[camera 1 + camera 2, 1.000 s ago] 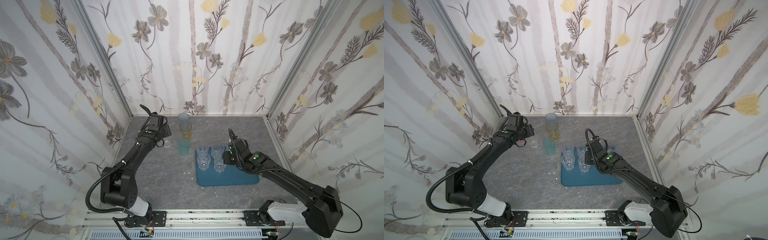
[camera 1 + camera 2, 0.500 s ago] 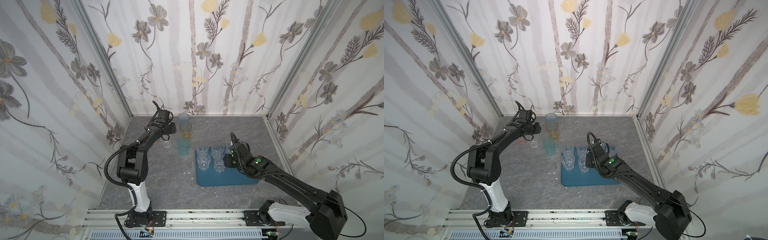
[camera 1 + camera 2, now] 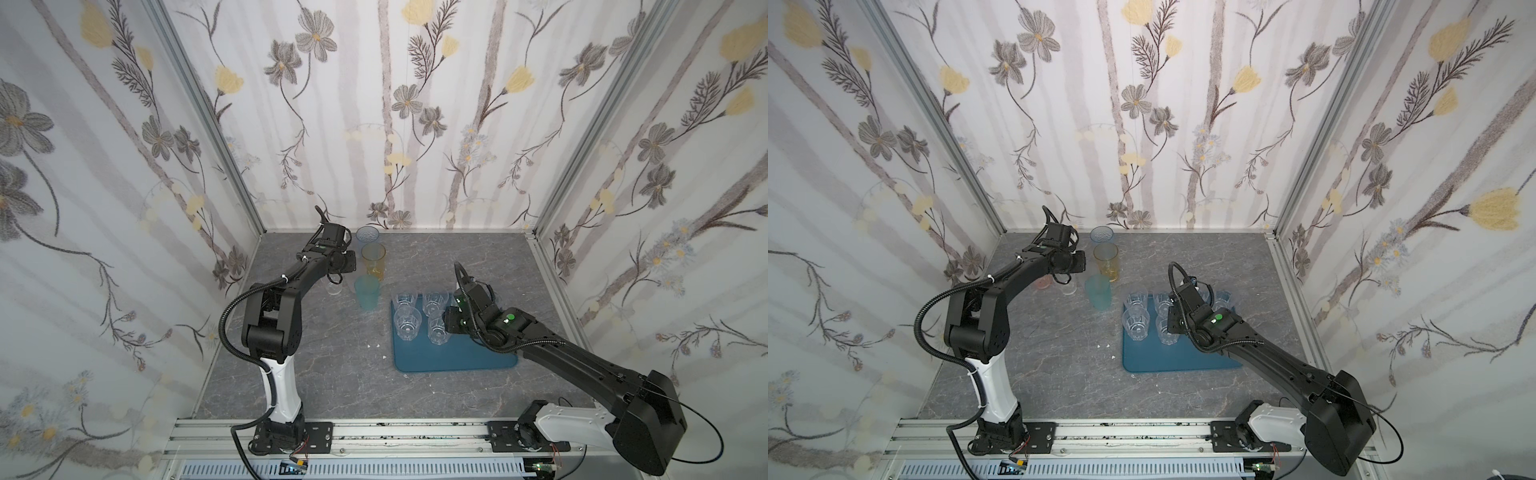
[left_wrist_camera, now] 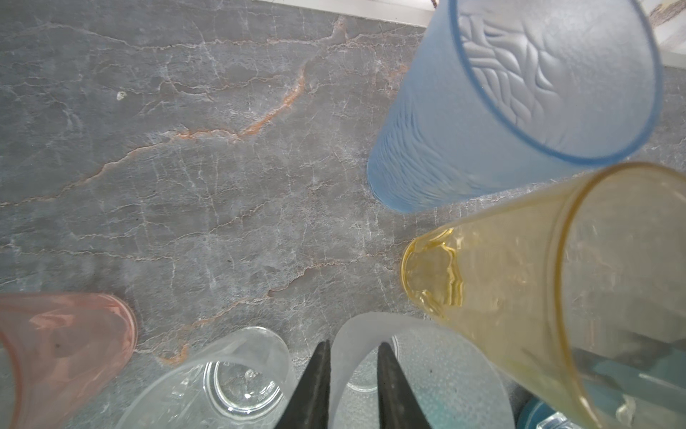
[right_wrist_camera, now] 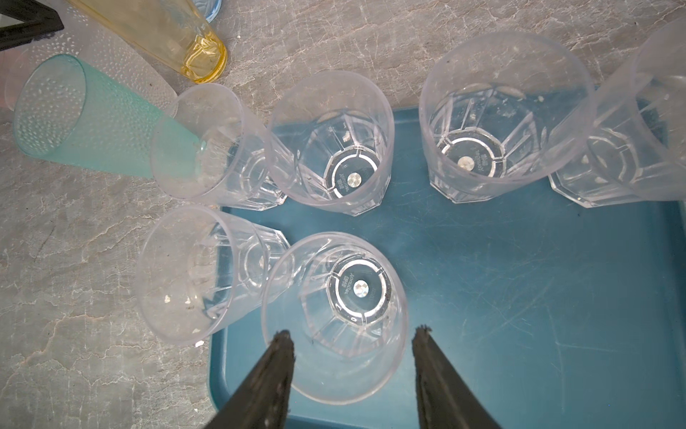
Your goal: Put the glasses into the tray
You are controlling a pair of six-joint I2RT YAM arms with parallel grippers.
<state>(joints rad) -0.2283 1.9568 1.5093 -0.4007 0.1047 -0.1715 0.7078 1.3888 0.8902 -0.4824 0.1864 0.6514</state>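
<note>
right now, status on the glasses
Left gripper astride frosted glass rim. Right gripper around clear glass on tray, grip unclear. Amber glass crowds the frosted one.

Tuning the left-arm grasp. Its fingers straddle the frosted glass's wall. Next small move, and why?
Probably close the left gripper fully on the frosted glass before any lift. One finger is outside its wall, one inside, and I can't tell that the pinch is firm. The amber glass and a clear glass stand close beside it, so a loose lift could knock them.
</note>
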